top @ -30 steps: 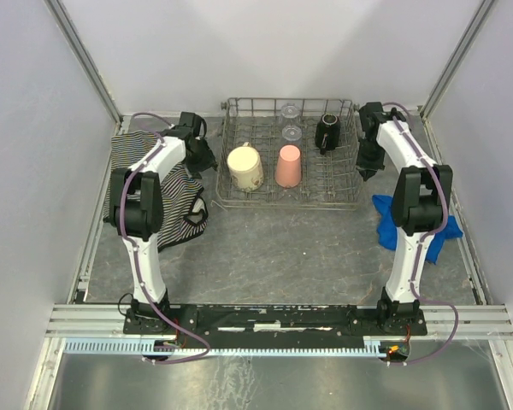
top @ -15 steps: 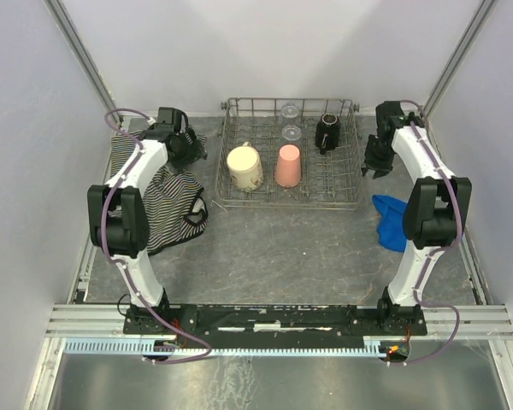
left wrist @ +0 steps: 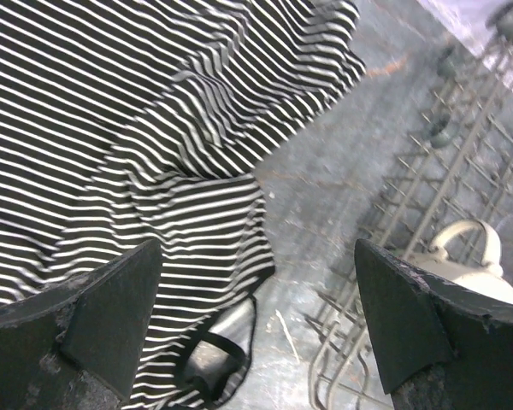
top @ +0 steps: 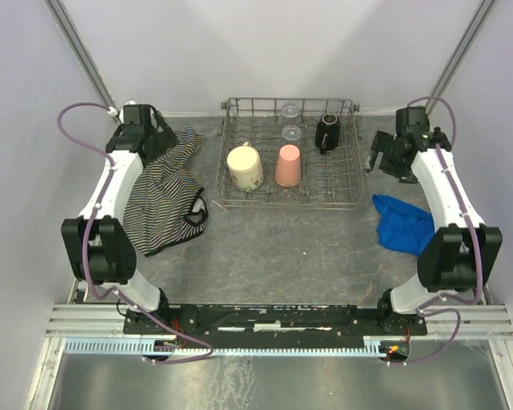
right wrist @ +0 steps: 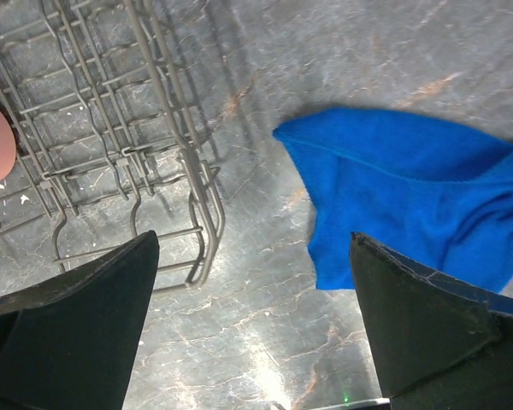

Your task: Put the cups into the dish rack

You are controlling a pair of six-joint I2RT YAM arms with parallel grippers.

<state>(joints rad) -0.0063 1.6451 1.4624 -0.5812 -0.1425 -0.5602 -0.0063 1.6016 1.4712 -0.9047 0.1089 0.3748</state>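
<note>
The grey wire dish rack stands at the back middle of the table. In it sit a cream floral mug, a salmon-pink tumbler upside down, a clear glass and a black mug. My left gripper hovers open over a striped cloth, left of the rack. The left wrist view shows the left gripper empty, with the cream mug at the right edge. My right gripper is open to the right of the rack. Nothing is in the right gripper above the bare table.
A black-and-white striped cloth lies left of the rack. A blue cloth lies to the right, under the right arm. A thin stick lies by the rack's front left corner. White walls stand close on three sides.
Both arms have swung outward from the rack, the left to the left and the right to the right. Both grippers have opened wide. The cups have not moved.
</note>
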